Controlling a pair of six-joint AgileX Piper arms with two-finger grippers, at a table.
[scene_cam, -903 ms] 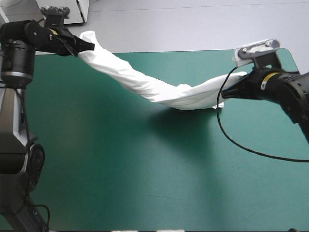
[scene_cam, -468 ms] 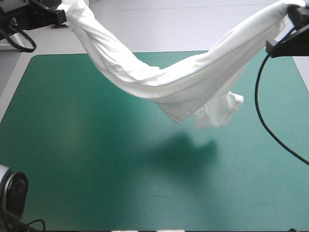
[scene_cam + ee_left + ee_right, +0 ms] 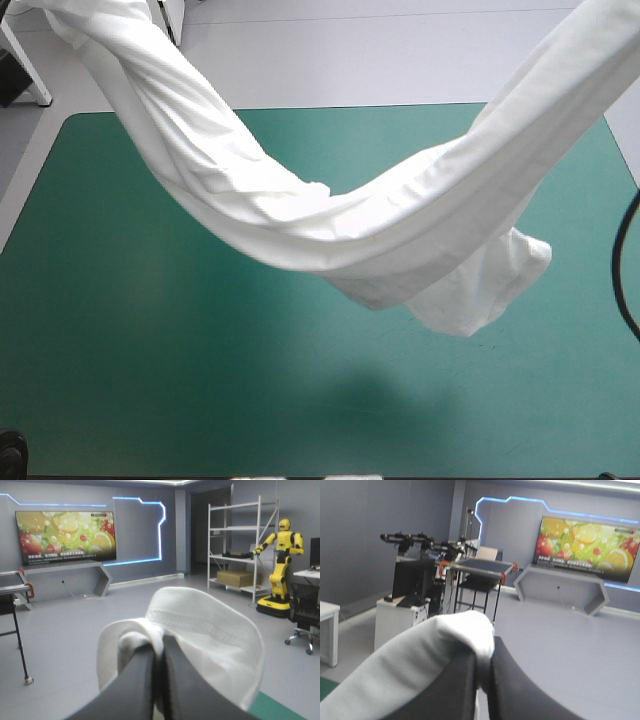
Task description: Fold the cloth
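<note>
Up close, the left gripper (image 3: 159,647) has its black fingers (image 3: 132,685) pinched tight on a fold of the white T-shirt (image 3: 210,630). The cloth puffs out in a round bump just ahead of them. The right gripper (image 3: 482,655) is squeezed on the T-shirt (image 3: 415,655) too. There the cloth lies over the tips of its fingers (image 3: 450,690) and runs off to one side. From above, the T-shirt (image 3: 340,230) hangs in the air over the teal-green table (image 3: 150,380) like a long, thick rope. It dips lowest over the middle of the table, and a soft shadow (image 3: 400,395) lies on the cover nearer than that dip. A loose flap hangs down from the dip, toward the right side. Farther off, the two ends go up and out of sight, one over the far left corner and one over the far right corner.
</note>
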